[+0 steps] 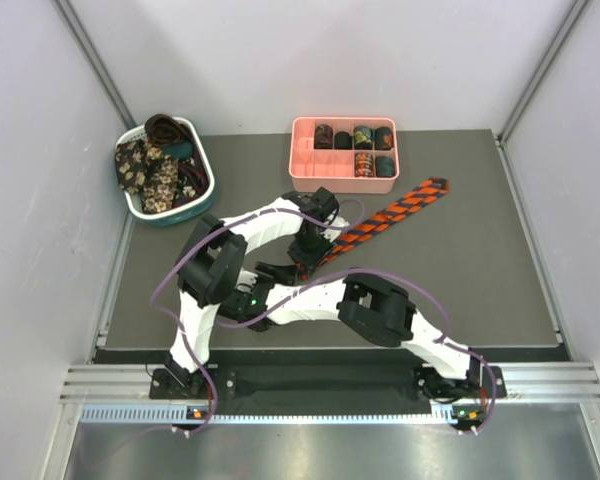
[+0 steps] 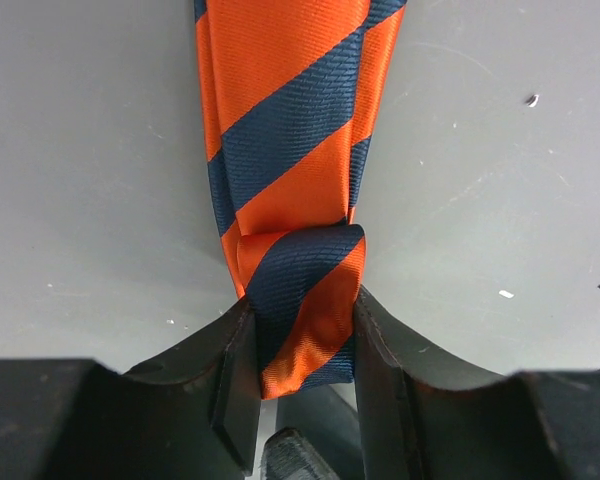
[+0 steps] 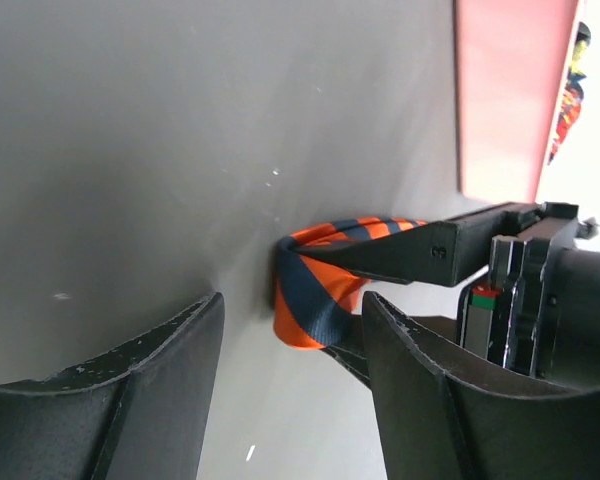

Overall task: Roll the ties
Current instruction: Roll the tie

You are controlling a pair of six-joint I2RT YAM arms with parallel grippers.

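The left hand (image 2: 300, 345) clamps the folded end of the orange-and-navy striped tie (image 1: 385, 217), whose length lies flat on the desk (image 1: 470, 280), reaching to beside the pink tray (image 1: 344, 184). The right hand (image 3: 292, 320) gapes just beside that fold, holding nothing.

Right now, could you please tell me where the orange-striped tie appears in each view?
Top external: the striped tie runs diagonally down-left from beside the pink tray, centre-right.
Left wrist: centre, from the top edge into the left gripper.
Right wrist: only its folded end, lower centre.
Shared landmark: the left gripper, shut on that folded end.
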